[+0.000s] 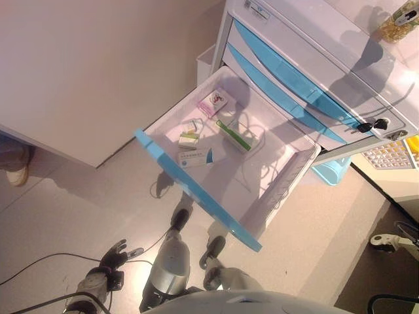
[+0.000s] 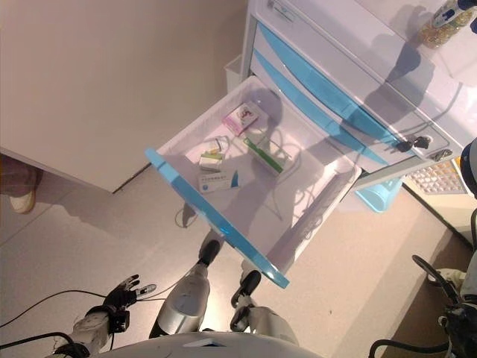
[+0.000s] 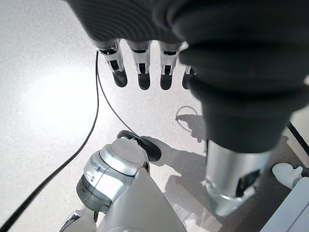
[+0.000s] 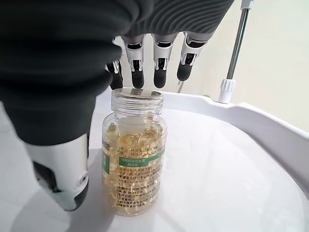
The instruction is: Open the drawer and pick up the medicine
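Note:
The white drawer with a blue front (image 1: 196, 190) stands pulled open. Inside lie a pink box (image 1: 213, 103), a green-and-white box (image 1: 190, 139), a white-and-blue box (image 1: 195, 157) and a long green box (image 1: 234, 135). A clear bottle of yellow capsules (image 1: 398, 25) stands upright on the cabinet's white top. In the right wrist view my right hand (image 4: 161, 63) is by the bottle (image 4: 134, 154), its fingers straight behind the lid and its thumb beside the bottle, not closed on it. My left hand (image 1: 114, 255) hangs low over the floor, fingers relaxed and empty.
The cabinet's other blue drawers (image 1: 294, 91) are shut, with keys (image 1: 373, 124) in its lock. A light-blue bin (image 1: 330, 171) stands beside the cabinet and a white basket (image 1: 393, 154) to its right. A person's shoe (image 1: 16, 173) shows at the left. A metal pole (image 4: 236, 43) rises from the cabinet top's rim.

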Tool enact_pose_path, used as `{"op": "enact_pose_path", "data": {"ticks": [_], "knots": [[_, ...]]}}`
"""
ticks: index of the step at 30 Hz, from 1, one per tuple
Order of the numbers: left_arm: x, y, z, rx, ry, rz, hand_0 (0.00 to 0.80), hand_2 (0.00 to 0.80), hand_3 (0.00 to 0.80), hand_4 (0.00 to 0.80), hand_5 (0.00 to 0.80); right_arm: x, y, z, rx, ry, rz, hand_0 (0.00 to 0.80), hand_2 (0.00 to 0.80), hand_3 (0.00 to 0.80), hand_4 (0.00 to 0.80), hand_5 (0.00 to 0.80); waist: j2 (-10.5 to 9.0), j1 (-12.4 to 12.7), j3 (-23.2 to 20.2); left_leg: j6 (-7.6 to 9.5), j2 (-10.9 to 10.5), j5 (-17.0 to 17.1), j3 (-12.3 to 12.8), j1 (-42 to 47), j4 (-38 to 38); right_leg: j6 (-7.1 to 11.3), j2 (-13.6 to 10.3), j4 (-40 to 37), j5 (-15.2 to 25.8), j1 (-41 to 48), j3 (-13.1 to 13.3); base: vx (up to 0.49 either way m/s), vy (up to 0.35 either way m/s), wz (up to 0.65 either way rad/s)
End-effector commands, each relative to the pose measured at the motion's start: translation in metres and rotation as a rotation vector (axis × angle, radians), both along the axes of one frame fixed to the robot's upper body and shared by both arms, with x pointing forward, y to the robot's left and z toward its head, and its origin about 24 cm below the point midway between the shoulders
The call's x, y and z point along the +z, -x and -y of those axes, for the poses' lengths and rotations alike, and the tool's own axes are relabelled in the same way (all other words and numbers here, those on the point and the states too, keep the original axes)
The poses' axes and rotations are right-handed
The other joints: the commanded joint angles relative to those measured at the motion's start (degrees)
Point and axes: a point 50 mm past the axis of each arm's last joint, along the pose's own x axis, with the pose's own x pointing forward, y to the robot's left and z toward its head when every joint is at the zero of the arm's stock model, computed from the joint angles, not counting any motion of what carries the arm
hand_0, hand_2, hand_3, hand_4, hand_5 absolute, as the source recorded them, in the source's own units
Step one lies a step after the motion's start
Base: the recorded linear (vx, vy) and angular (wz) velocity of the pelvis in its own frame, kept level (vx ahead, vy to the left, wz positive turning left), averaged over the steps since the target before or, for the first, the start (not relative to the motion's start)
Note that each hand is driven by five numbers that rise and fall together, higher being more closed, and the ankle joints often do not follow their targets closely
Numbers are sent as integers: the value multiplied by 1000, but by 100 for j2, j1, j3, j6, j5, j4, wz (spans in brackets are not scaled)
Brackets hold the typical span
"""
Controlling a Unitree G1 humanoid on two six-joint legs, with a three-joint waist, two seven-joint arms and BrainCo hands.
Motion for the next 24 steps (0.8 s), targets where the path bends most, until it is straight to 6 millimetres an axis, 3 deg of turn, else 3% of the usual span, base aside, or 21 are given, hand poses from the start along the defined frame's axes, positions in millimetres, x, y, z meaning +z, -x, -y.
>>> {"op": "enact_pose_path", "data": {"ticks": [1,7,11,15,21,24], "knots": [[0,24,-12,-1,-32,-48,0,0,0,0,0,48,23,-2,-29,78,187,0,0,0,0,0,-109,-24,-8,151,-204,-551,139,-100,-72,461,-124,184,108,-25,-62,0,0,0],[-3,29,-13,-10,-49,-82,0,0,0,0,0,55,19,-18,148,33,313,0,0,0,0,0,-120,-104,-125,157,-212,-593,183,-5,-72,482,-129,167,98,40,-18,0,0,0],[-6,39,-15,-9,-60,-132,0,0,0,0,0,52,15,-25,252,26,310,0,0,0,0,0,-125,-243,-341,172,-213,-653,260,154,-72,489,-133,204,52,125,75,26,3,-9],[-10,45,-12,-29,-67,-180,0,0,0,0,0,44,11,-32,387,-91,309,0,0,0,0,0,-107,-442,-615,204,-228,-706,348,341,-72,493,-145,251,15,226,168,29,-5,-14],[-16,49,-4,-65,-65,-229,0,0,0,0,0,30,13,-18,438,-237,416,0,0,0,0,0,14,-775,-999,249,-243,-836,576,681,-72,499,-152,321,-42,389,384,7,-15,-22],[-19,51,1,-81,-54,-257,0,0,0,0,0,34,23,-11,464,-249,614,0,0,0,0,0,122,-964,-1172,266,-237,-883,718,847,-72,512,-145,339,-46,453,546,-6,-8,-28]]}}
